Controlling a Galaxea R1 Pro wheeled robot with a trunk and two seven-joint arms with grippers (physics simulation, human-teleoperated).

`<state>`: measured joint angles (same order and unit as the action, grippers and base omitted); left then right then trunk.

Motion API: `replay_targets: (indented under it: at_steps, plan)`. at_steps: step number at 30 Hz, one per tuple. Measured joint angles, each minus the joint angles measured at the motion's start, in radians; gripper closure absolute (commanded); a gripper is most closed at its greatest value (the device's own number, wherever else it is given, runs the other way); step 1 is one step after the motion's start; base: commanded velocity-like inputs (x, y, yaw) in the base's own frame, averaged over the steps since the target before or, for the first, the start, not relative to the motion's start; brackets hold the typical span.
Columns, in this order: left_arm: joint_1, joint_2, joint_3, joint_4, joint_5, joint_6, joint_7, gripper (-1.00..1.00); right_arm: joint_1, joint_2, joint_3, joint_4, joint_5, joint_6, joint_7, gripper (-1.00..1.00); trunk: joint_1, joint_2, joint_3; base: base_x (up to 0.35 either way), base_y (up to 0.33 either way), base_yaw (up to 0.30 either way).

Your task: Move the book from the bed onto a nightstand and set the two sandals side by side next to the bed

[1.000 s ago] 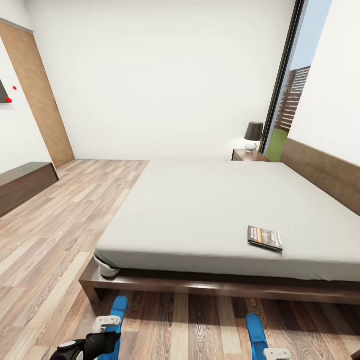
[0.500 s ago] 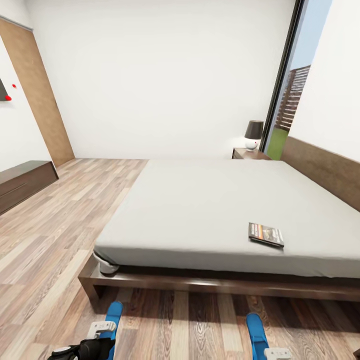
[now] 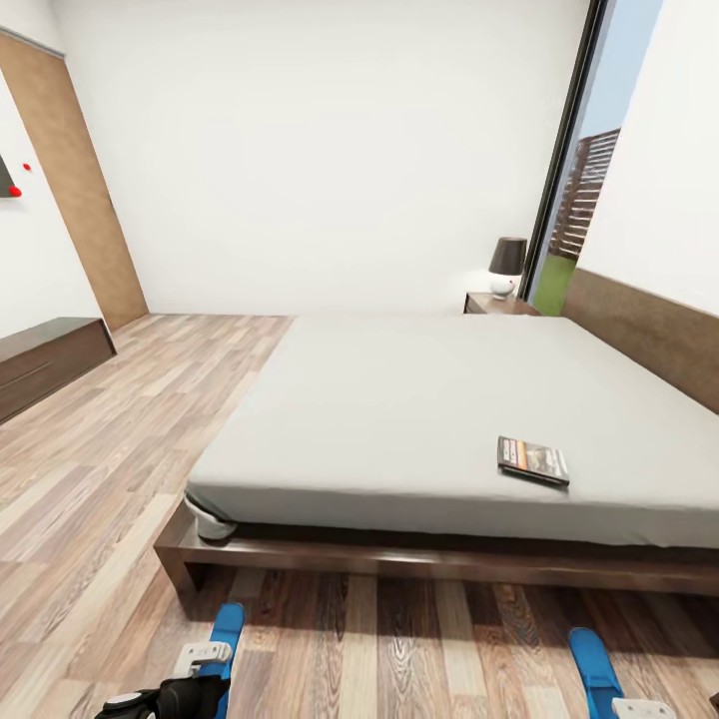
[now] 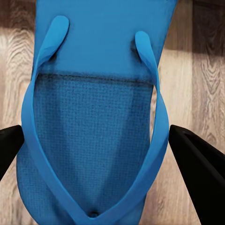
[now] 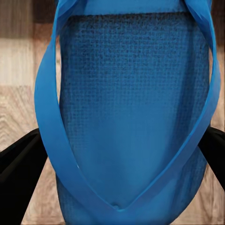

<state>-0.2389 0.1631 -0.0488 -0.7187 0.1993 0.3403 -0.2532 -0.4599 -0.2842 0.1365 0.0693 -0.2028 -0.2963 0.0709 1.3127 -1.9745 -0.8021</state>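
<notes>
- Bedroom: we see white walls, wood-plank floor, dark-framed window.
- Bed is wide; book lies flat near its side edge, long axis along the bed.
- Nightstand at far corner carries a lamp.
- Left sandal and right sandal point lengthwise toward the bed, well apart.
- Left gripper and right gripper each straddle a sandal strap; we can't tell if clenched.

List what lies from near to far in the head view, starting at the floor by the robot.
Left sandal and right sandal above the wood floor → bed with the book near its front edge → nightstand carrying a lamp → white back wall.
</notes>
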Motion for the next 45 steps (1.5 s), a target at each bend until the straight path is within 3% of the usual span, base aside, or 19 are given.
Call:
replay_targets:
  at_steps: [2,8,13,15,30,36,45]
  plan:
    - [0.0,0.0,0.0,0.002,0.0,0.0,0.0,1.0,-0.002,-0.001,0.0,0.0,0.002,0.052,0.022,1.0,0.008,-0.014,-0.006,0.0,0.0,0.0]
    - [0.0,-0.001,0.0,0.002,0.0,-0.001,0.0,1.0,-0.003,-0.016,-0.002,-0.016,0.005,0.075,0.19,1.0,0.031,-0.056,-0.025,0.0,0.0,0.0]
    - [0.0,-0.001,0.0,0.002,0.0,-0.01,0.0,1.0,-0.004,-0.084,0.003,-0.171,0.001,0.169,0.293,1.0,0.05,-0.091,-0.041,0.0,0.0,0.0]
    - [0.0,-0.002,0.0,0.002,0.0,-0.01,0.0,1.0,-0.004,-0.092,0.005,-0.192,0.002,0.198,0.315,1.0,0.058,-0.105,-0.047,0.0,0.0,0.0]
    - [0.0,-0.001,0.003,0.001,0.0,-0.011,0.003,1.0,-0.004,-0.098,0.009,-0.206,0.005,0.222,0.33,1.0,0.115,-0.21,-0.094,0.0,0.0,0.0]
    - [0.0,-0.001,0.004,-0.027,0.0,-0.007,0.08,1.0,-0.004,-0.1,0.01,-0.202,0.006,0.222,0.331,1.0,0.138,-0.252,-0.113,0.0,0.0,0.0]
    - [0.0,-0.003,0.004,-0.032,0.0,-0.007,0.087,1.0,-0.004,-0.112,0.011,-0.201,0.005,0.221,0.331,1.0,0.173,-0.315,-0.141,0.0,0.0,0.0]
